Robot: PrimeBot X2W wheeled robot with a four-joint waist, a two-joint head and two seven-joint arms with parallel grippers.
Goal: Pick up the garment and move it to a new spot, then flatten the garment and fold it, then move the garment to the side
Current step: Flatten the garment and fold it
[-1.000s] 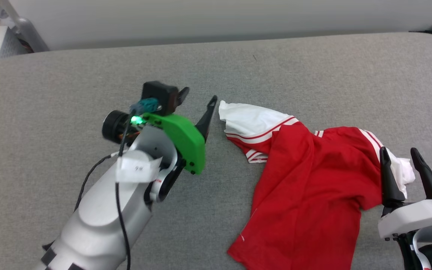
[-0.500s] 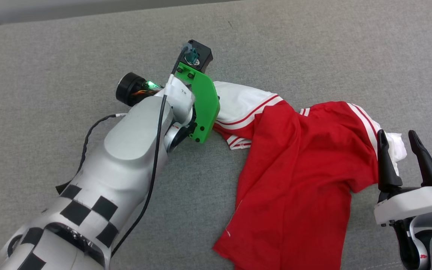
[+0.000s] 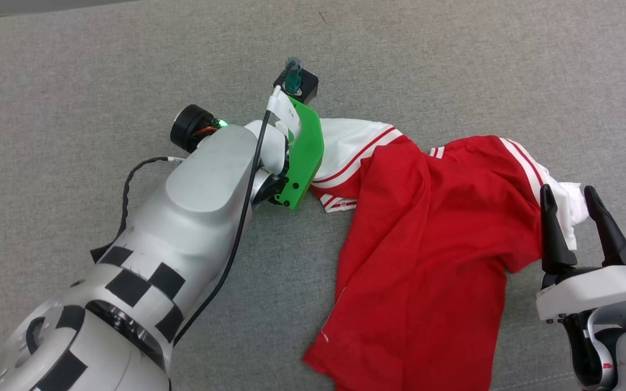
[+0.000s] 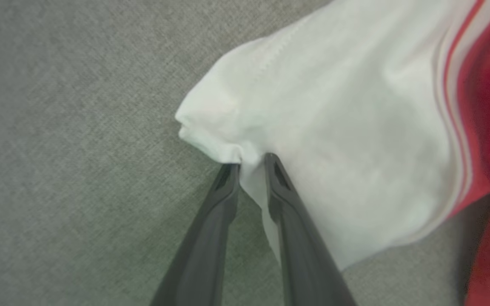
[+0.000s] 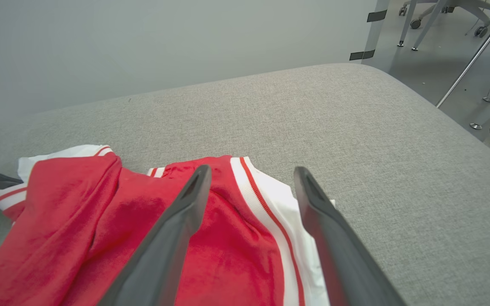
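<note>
Your left gripper [image 4: 251, 163] has its two long dark fingers standing close together at the edge of one white short sleeve of the red soft-fabric jersey shirt [image 3: 432, 244]. The cloth puckers right at the tips. In the blurred left wrist view it appears pinched between them, though you cannot be sure how firmly. From the head view, that wrist's green plastic bracket [image 3: 305, 157] covers the spot where fingers and sleeve meet.

The shirt lies rumpled on the grey woven-fabric surface [image 3: 101, 70]. Its red body spreads toward the lower edge of the head view, and the red-and-white stripe trim shows at both shoulders.

Your right gripper [image 3: 568, 191] stands with its fingers spread wide and grasps nothing. It sits just beside the shirt's other white sleeve [image 5: 279, 195], which shows between the fingers in the right wrist view.
</note>
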